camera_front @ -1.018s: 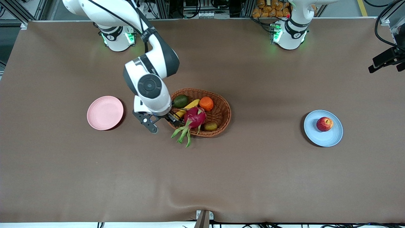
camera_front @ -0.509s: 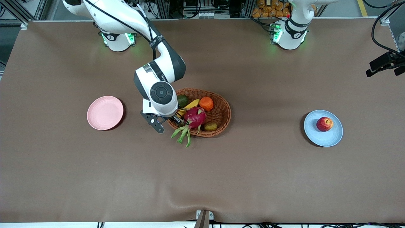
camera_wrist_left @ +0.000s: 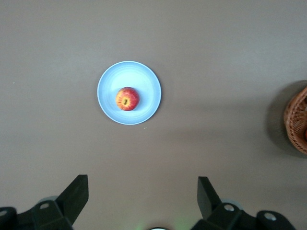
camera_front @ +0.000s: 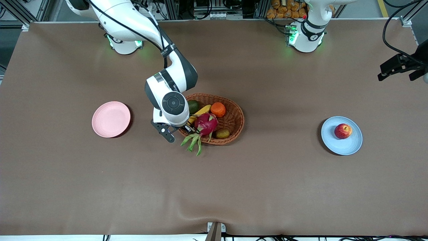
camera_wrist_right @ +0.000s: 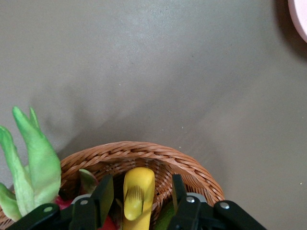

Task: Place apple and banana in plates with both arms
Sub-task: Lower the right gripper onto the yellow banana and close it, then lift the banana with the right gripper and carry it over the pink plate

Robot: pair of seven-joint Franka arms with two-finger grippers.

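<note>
Right hand [camera_wrist_right: 139, 199] is sitting down inside the basket [camera_front: 234, 117] at its right-arm end, fingers [camera_wrist_right: 103, 194] narrowly spread either side of the banana [camera_wrist_right: 138, 194], not yet pinching by the look of it. Small gaps are showing on both sides in the right wrist view, so I'm reading it as straddling, not gripping.

Key relation: banana [camera_front: 200, 112] is lying with its long axis running diagonally through the basket, one end toward the orange [camera_front: 218, 109], the other end going under the right hand. Fingers are standing across that axis near the hidden end, which is what a squeeze needs. Dragon fruit [camera_front: 206, 123] is crowding right beside it, leaves hanging over the rim, so I'd guess there's some risk of snagging on lift.

Banana is looking plain yellow, blunt end dark-streaked, curved, partly hidden by the wrist from the front.

Pink plate [camera_front: 111, 119] is waiting bare on the worktop toward the right arm's end, beside the basket, so the right arm is the nearer one for that drop.

Apple [camera_front: 343, 131] is already sitting in the blue plate [camera_front: 347, 147] toward the left arm's end. Left hand [camera_wrist_left: 144, 196] is hanging high over the worktop, spread wide, holding nothing; that arm is drifting level.
</note>
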